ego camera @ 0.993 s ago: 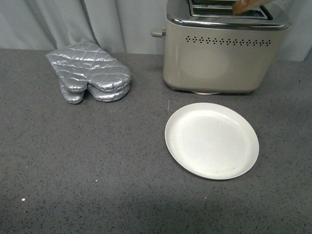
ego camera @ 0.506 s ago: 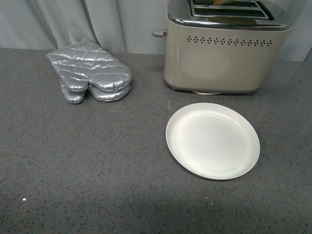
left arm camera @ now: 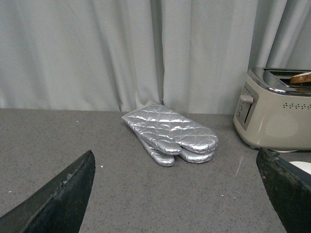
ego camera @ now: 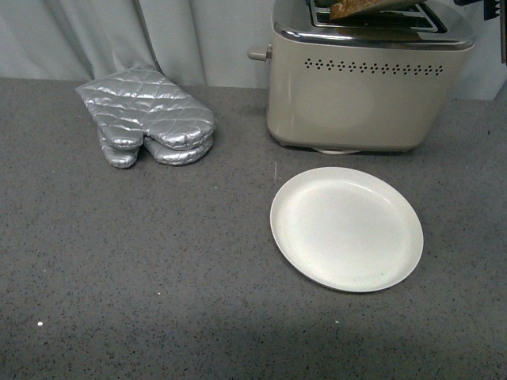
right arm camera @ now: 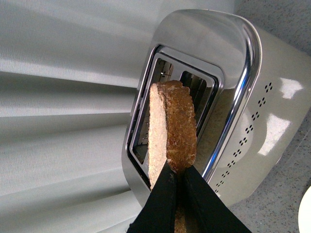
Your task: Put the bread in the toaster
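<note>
- Front view: on the grey desk (ego camera: 158, 269), left of the toaster (ego camera: 360, 87), lie silver quilted mitts (ego camera: 146, 119), stacked, well apart from it.
- The toaster stands at the back of the desk before a pale curtain (ego camera: 119, 36); its lever knob (ego camera: 258, 55) sticks out toward the mitts, and a row of vent holes runs under the chrome top.
- Just in front of the toaster lies a bare cream plate (ego camera: 346, 228), near it but not touching.
- The bread (ego camera: 368, 7) shows above the toaster's slots, tilted, one end low over the chrome top; whether it touches the metal cannot be told from here.
- Left wrist view: the left claw (left arm camera: 180, 194) is spread wide, its two dark fingers (left arm camera: 58, 194) at either side of the picture with nothing between them; beyond it lie the mitts, with the toaster past them.
- Right wrist view: the right claw (right arm camera: 177, 187) is clenched on the bread's crust edge, its black fingers (right arm camera: 160, 204) pressed to both faces; the slice hangs over the toaster's open slots, not yet inside one.
</note>
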`<state>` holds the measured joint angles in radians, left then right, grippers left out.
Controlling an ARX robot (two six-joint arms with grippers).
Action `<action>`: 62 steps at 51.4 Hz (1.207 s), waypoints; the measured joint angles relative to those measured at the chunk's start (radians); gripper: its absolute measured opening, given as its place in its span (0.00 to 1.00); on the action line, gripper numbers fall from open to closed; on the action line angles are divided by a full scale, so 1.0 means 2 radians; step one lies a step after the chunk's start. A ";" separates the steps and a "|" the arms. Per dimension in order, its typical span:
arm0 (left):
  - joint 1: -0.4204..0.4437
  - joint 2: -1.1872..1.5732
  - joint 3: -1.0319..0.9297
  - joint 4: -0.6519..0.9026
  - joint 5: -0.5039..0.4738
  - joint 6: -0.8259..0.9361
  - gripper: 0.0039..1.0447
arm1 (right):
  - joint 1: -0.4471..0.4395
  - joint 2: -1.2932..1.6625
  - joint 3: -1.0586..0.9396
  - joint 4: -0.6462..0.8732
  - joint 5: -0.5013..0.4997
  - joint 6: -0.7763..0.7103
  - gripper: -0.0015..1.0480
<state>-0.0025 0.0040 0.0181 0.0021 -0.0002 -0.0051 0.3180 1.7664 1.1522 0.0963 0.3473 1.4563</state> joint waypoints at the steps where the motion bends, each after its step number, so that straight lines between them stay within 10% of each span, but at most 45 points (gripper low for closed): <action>1: 0.000 0.000 0.000 0.000 0.000 0.000 0.94 | 0.001 -0.001 0.000 -0.003 0.002 0.000 0.01; 37: 0.000 0.000 0.000 0.000 0.000 0.000 0.94 | -0.010 0.043 0.088 -0.081 -0.003 -0.024 0.02; 62: 0.000 0.000 0.000 0.000 0.000 0.000 0.94 | 0.007 -0.037 -0.024 0.210 0.066 -0.447 0.82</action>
<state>-0.0025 0.0040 0.0181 0.0021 -0.0002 -0.0051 0.3313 1.6917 1.1034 0.5167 0.4793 0.5621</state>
